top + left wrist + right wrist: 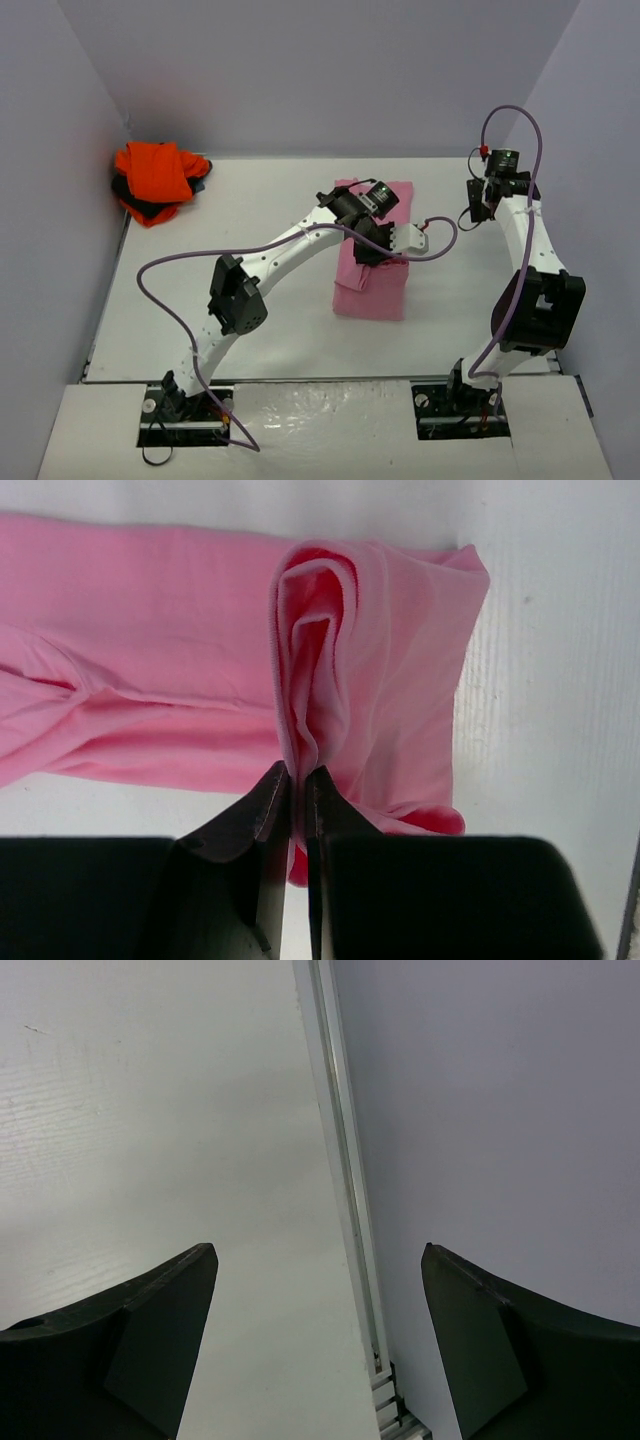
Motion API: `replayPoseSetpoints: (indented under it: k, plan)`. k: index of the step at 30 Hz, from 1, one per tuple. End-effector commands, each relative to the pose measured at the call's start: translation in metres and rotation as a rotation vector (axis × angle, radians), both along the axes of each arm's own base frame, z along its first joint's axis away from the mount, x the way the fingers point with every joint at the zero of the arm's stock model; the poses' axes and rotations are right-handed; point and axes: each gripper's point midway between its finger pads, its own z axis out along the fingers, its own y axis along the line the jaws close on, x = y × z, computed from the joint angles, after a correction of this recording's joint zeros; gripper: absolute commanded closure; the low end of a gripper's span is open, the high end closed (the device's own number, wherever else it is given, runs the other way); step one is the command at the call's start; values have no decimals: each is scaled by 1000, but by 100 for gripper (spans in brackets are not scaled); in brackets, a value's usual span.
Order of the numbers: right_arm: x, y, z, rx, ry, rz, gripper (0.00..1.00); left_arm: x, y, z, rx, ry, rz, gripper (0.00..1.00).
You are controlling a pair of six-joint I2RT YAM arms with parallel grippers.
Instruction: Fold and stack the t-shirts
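1. So, the pink t-shirt [372, 292] lies partly folded in the middle of the table [250, 210], with one bunched fold standing up from it.
2. My left gripper [297, 775] is pinched tight on that fold.
3. The orange t-shirt [155, 172] sits crumpled in the far left corner, on top of the dark t-shirt [124, 192].
4. My right gripper [318, 1248] is spread wide above the table's right edge, beside the wall.

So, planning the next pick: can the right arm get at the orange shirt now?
Probably not: the orange shirt lies in the far left corner, the right pincer by the right wall, the left arm between them.
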Motion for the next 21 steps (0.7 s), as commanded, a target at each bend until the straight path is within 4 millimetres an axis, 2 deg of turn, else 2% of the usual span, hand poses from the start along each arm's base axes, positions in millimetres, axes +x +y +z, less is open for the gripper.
replayPoseSetpoints:
  k: [1,5,9,16,21]
  plan:
    - [23,-10,52,-48,-168,-23,19,12,-19,36,-112,-72,-69,100]
    - [32,-19,61,-55,-190,-33,19,34,-31,33,-147,-93,-68,100]
    - [39,-23,57,-45,-192,-35,19,53,-37,26,-176,-103,-53,100]
    - [53,-29,38,-42,-161,-34,19,109,-31,15,-226,-154,23,100]
    - [60,-28,27,-25,-148,-28,19,138,-28,-4,-233,-179,52,100]
